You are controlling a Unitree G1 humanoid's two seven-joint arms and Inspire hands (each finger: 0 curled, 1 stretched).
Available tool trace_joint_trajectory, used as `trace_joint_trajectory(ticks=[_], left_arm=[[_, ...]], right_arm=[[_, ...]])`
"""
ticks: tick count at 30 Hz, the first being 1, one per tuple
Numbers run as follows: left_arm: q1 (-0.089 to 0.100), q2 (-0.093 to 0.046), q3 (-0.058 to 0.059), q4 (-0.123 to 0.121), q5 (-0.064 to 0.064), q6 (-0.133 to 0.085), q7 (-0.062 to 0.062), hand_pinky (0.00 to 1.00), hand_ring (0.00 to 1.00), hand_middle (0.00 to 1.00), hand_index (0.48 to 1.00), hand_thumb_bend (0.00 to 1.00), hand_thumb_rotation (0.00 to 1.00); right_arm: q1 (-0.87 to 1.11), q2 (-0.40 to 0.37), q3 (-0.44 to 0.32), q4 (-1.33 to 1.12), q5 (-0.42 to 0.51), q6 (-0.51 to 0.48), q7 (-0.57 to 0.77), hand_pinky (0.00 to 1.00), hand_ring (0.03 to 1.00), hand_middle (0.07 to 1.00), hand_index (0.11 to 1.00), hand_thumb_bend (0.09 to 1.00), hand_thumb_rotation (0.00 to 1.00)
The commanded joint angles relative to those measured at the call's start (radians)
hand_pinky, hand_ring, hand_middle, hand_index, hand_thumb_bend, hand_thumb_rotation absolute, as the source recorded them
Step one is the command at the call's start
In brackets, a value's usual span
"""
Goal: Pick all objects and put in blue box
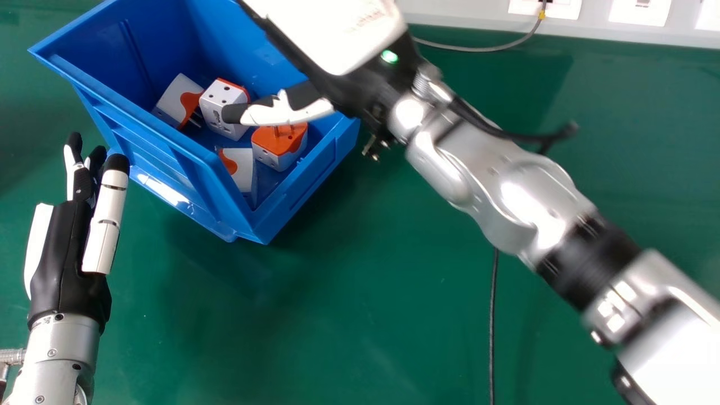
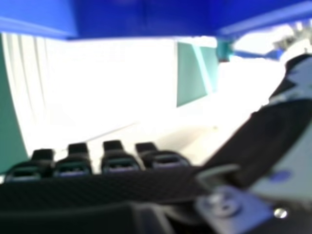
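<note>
My right hand (image 1: 334,39) is over the right part of the blue box (image 1: 152,143), its thumb stretched out to the left above the adapters. In the right hand view the hand (image 2: 119,163) is open with nothing held, and a blue wall (image 2: 146,18) of the box shows. Inside the box lie a white adapter with an orange patch (image 1: 179,97), a white socket cube (image 1: 219,107), an orange-topped adapter (image 1: 278,147) and another white and orange one (image 1: 242,171). My left hand (image 1: 64,247) is open at the left, its fingers straight, beside the box's near left side.
The green table (image 1: 349,304) spreads below and right of the box. A dark cable (image 1: 493,326) runs down it under the right arm, and a grey cable (image 1: 478,49) lies along the back by the wall sockets (image 1: 639,10).
</note>
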Motion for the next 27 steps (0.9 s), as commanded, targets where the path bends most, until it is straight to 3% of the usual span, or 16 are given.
trace_joint_trajectory(ticks=[1, 6, 9, 14, 19, 22, 27], left_arm=[[-0.004, 0.018, 0.009, 0.005, 0.003, -0.028, -0.004, 1.00, 1.00, 1.00, 1.000, 0.42, 0.92], [-0.004, 0.019, 0.006, 0.010, 0.007, -0.028, -0.003, 1.00, 1.00, 1.00, 1.000, 0.42, 0.92], [-0.016, 0.023, 0.008, 0.033, 0.005, -0.038, -0.005, 1.00, 1.00, 1.00, 1.000, 0.42, 0.92], [-0.028, 0.028, 0.013, 0.077, 0.002, -0.067, -0.008, 1.00, 1.00, 1.00, 1.000, 0.42, 0.92], [-0.029, 0.022, 0.014, 0.083, -0.001, -0.075, -0.004, 1.00, 1.00, 1.00, 1.000, 0.43, 0.91], [-0.024, 0.019, 0.016, 0.088, -0.008, -0.091, -0.008, 1.00, 1.00, 1.00, 1.000, 0.44, 0.91], [-0.028, 0.013, 0.019, 0.117, -0.018, -0.115, -0.008, 1.00, 1.00, 1.00, 1.000, 0.44, 0.91]], right_arm=[[0.116, -0.037, -0.084, -0.188, 0.032, -0.003, -0.027, 1.00, 1.000, 1.000, 1.000, 0.405, 0.75], [0.348, -0.049, -0.189, -0.395, 0.076, -0.001, -0.036, 1.00, 1.000, 1.000, 1.000, 0.370, 0.76], [0.498, -0.053, -0.259, -0.488, 0.123, 0.014, -0.016, 1.00, 1.000, 1.000, 1.000, 0.364, 0.76], [0.669, -0.041, -0.361, -0.547, 0.328, -0.007, 0.087, 1.00, 1.000, 1.000, 1.000, 0.370, 0.88], [0.771, -0.020, -0.424, -0.565, 0.497, -0.024, 0.168, 1.00, 1.000, 1.000, 1.000, 0.374, 0.95], [0.809, -0.006, -0.459, -0.543, 0.584, -0.058, 0.198, 1.00, 1.000, 1.000, 1.000, 0.375, 0.97], [0.871, 0.022, -0.498, -0.531, 0.687, -0.066, 0.244, 1.00, 1.000, 1.000, 1.000, 0.366, 0.99]])
